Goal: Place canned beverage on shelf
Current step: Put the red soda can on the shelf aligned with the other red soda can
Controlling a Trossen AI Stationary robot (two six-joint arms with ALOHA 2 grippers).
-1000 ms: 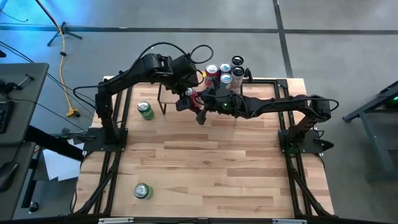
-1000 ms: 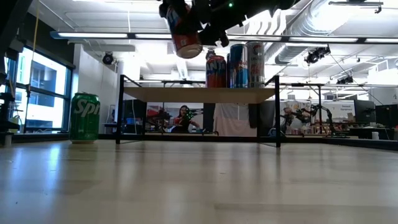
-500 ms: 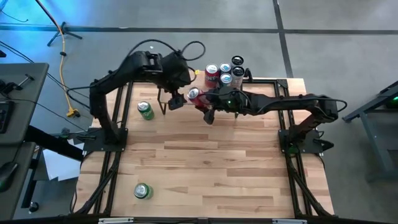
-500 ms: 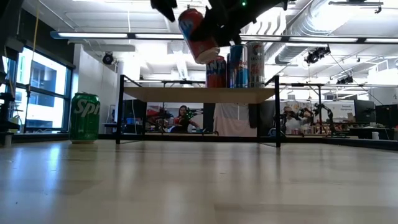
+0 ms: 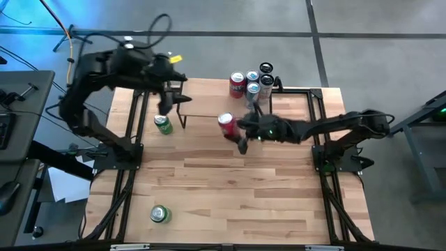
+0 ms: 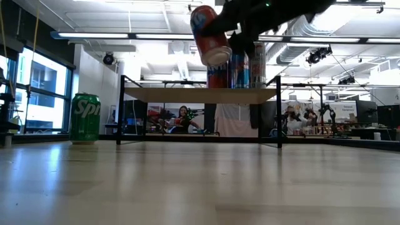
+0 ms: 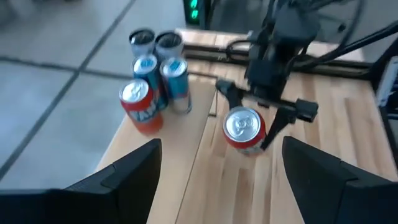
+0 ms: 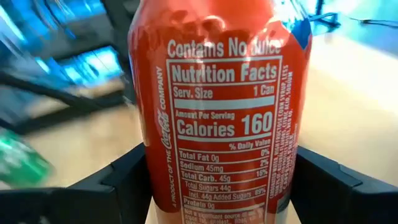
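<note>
Table (image 5: 230, 195): light-wood top, two arms mounted at sides. Shelf (image 6: 200, 94): raised board on black legs at far edge; cluster of upright cans (image 5: 252, 80) stands at its right end, tops sealed. Right gripper (image 5: 232, 130): fingers clamped on red can (image 5: 226, 124), held tilted in air above shelf level, just before shelf's front edge; nutrition label faces right wrist camera. Left gripper (image 5: 167, 97): jaws spread, empty, above shelf's left end. Green can (image 5: 163, 124): upright on table, left of shelf. Second green can (image 5: 159, 213): near front-left corner.
</note>
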